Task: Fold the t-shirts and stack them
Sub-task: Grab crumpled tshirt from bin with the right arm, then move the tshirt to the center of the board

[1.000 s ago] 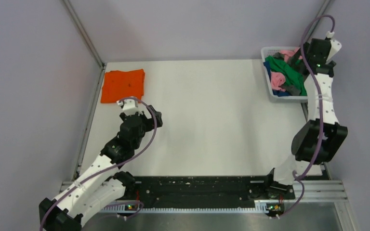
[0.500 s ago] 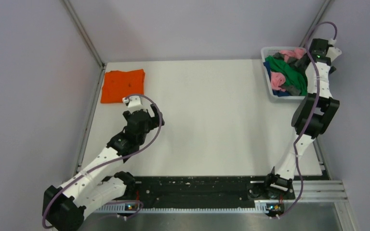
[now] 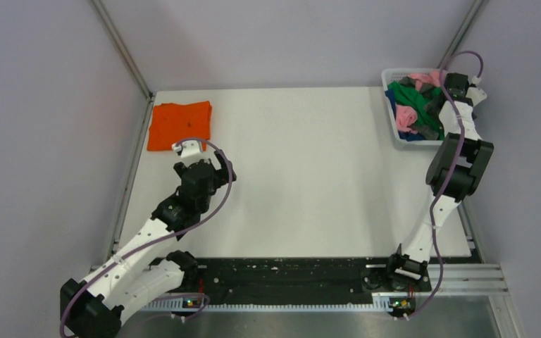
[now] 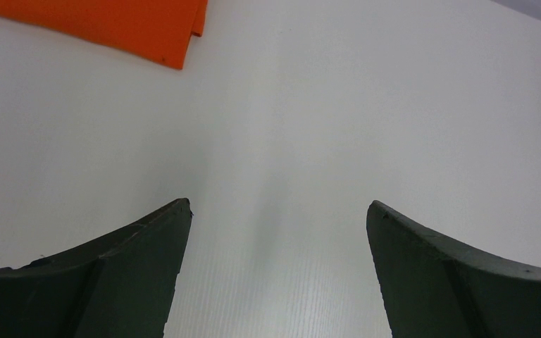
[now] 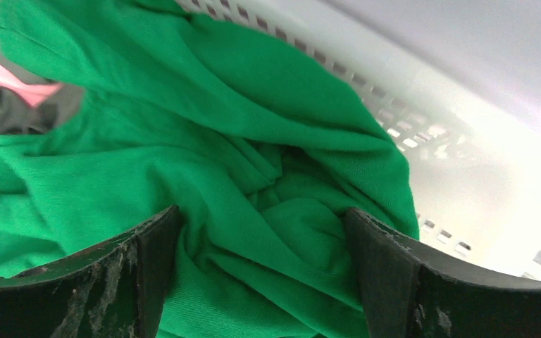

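Even, diffuse light; table (image 3: 310, 176) bright, shadows faint and soft. Right wrist view: basket wall (image 5: 479, 176) blown out, out of focus; green t-shirt (image 5: 218, 141) sharp

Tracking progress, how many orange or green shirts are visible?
2: folded bright orange cloth t-shirt, far left on table; crumpled bright green cloth t-shirt in the white plastic basket, far right. Others may be buried.

Left arm (image 3: 137, 243), right arm (image 3: 423, 236): white shell links, black joint housings. Lilac-grey cable (image 3: 231, 177) runs along each. Left gripper (image 4: 278, 211) fingers dark grey, curved, clean. Right gripper (image 5: 260, 215) fingers black, smeared with pale scuffs.
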You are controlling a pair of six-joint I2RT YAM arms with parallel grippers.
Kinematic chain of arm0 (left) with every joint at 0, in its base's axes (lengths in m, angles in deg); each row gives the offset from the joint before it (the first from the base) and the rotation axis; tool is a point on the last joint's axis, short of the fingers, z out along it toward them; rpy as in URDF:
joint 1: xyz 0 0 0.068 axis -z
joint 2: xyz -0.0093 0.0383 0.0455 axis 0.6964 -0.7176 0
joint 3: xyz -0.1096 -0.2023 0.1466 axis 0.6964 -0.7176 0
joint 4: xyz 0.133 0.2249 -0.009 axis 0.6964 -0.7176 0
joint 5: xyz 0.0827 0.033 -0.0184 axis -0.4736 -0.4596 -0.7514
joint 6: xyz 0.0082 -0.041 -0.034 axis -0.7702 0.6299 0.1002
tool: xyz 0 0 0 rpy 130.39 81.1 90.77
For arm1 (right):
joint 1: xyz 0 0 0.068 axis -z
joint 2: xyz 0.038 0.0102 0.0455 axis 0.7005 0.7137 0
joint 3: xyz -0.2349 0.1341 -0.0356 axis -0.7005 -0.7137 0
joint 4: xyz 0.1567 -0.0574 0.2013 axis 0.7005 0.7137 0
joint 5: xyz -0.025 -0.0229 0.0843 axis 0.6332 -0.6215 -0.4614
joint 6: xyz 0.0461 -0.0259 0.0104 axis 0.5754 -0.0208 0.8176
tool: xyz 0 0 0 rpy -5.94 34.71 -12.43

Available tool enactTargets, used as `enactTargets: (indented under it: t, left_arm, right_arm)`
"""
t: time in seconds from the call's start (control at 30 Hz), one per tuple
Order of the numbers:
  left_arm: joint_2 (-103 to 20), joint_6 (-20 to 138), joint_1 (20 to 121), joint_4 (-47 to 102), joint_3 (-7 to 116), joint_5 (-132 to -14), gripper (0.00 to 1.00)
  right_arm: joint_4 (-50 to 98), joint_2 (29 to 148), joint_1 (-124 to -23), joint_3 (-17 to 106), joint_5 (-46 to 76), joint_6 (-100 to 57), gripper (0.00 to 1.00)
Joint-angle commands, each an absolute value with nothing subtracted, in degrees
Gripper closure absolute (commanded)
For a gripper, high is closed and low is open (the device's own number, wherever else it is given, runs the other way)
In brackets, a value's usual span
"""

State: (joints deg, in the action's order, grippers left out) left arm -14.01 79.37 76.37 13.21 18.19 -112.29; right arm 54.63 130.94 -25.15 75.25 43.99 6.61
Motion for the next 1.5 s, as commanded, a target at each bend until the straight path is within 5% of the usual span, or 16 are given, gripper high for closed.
enactTargets:
  t: [0.0,0.17,0.37,0.6,0.83,1.13,1.47]
  left_arm:
    - [-12.1,79.3,76.1,13.3,19.2,-114.4,0.01]
    - [-11.9,79.2,76.2,13.4,18.9,-114.7,0.01]
    - [-12.7,79.2,76.1,13.8,19.2,-113.9,0.01]
    - [-13.0,80.3,76.1,15.3,18.1,-111.3,0.01]
    - [-15.5,81.9,76.2,17.3,16.7,-107.9,0.01]
    - [-14.2,82.4,76.2,16.6,15.9,-106.7,0.01]
    - [-11.0,83.0,76.2,15.0,15.3,-111.0,0.01]
  right_arm:
    - [48.8,130.2,-24.8,72.9,41.5,8.6,0.24]
    - [47.6,129.0,-24.8,74.9,41.6,7.2,0.65]
    - [46.1,123.1,-24.9,76.6,41.8,6.1,1.00]
    - [42.5,113.9,-24.9,80.1,37.8,2.5,1.00]
    - [46.1,107.2,-27.0,88.6,21.0,1.0,1.00]
    - [46.8,100.2,-46.9,92.9,2.9,-2.0,1.00]
    - [45.2,98.2,-77.3,90.3,15.0,-10.4,1.00]
